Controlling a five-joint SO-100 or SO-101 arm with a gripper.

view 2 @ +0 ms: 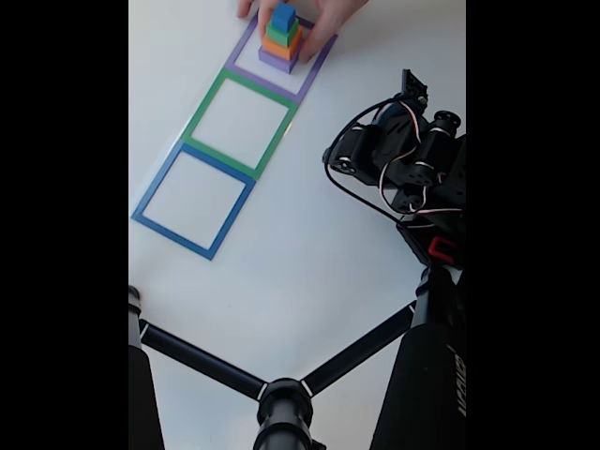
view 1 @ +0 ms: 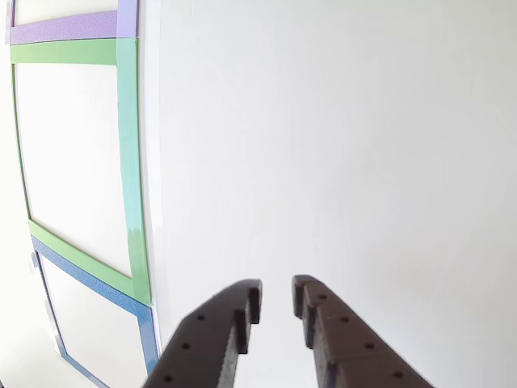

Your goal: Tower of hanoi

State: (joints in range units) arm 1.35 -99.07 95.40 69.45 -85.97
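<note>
White tabletop point(view 2: 309, 253), black tripod legs point(view 2: 281, 398) in fixed view

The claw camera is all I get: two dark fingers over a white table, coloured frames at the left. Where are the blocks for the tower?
Observer: In the fixed view, a stack of blocks stands inside the purple frame, the farthest of three.
Operator: Is the arm near it?
Observer: No. The arm sits folded at the right, apart from the frames; a person's hand is on the stack.
Operator: What order are the blocks in?
Observer: Purple at the bottom, then orange, green, and blue on top.
Operator: Anything in the claw?
Observer: Nothing; its fingers stand slightly apart.
</note>
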